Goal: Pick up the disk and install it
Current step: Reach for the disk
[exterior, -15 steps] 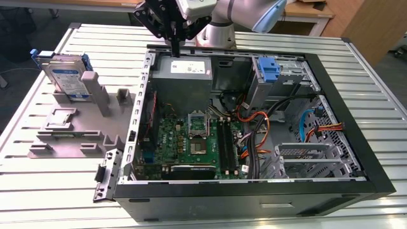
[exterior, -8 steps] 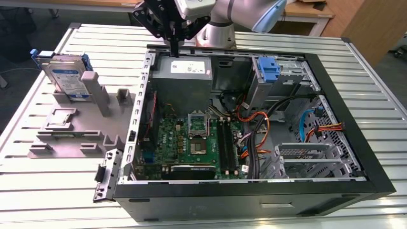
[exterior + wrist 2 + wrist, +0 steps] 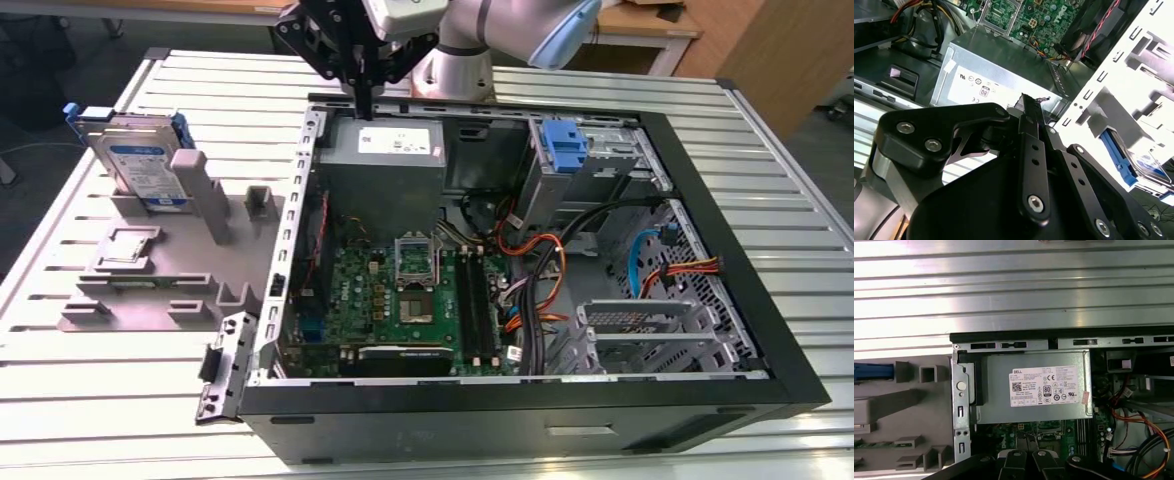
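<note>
The disk [image 3: 138,160], silver-grey with a white-and-blue label and blue rails, stands upright in a grey fixture [image 3: 147,275] on the table, at the exterior view's left, outside the computer case. The second wrist view shows the disk [image 3: 1150,167] at the edge, past the case wall. My gripper [image 3: 362,108] hangs over the back rim of the open case [image 3: 534,395], just above the grey power-supply box [image 3: 387,150], well to the right of the disk. Its fingers [image 3: 1030,107] are shut together with nothing between them.
Inside the case lie a green motherboard [image 3: 400,290], bundled cables [image 3: 547,270], an upright blue plastic bracket [image 3: 567,150] and a metal drive cage [image 3: 654,330]. The ribbed metal table [image 3: 80,400] surrounds the case. The power-supply box [image 3: 1034,387] with its white sticker sits directly below the wrist.
</note>
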Tool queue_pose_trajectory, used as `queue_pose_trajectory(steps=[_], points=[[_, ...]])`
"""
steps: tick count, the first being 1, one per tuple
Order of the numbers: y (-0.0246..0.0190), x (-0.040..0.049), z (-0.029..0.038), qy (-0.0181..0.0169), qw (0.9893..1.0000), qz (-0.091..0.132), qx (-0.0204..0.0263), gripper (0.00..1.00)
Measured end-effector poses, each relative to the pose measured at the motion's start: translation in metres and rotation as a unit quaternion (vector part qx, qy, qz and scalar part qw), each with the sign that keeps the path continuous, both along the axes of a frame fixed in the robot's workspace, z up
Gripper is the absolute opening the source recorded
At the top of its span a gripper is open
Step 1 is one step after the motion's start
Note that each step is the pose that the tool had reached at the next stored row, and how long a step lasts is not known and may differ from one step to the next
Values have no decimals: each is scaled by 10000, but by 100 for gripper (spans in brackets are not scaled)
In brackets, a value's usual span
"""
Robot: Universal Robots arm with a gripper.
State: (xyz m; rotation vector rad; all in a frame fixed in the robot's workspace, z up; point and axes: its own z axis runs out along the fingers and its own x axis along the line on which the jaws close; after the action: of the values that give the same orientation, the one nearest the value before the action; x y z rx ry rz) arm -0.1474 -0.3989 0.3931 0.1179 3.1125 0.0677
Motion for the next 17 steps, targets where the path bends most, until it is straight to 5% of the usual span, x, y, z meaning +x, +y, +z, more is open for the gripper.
queue_pose_trajectory(steps=[17], points=[[0,-37,0,0,10000,-1,0,11]])
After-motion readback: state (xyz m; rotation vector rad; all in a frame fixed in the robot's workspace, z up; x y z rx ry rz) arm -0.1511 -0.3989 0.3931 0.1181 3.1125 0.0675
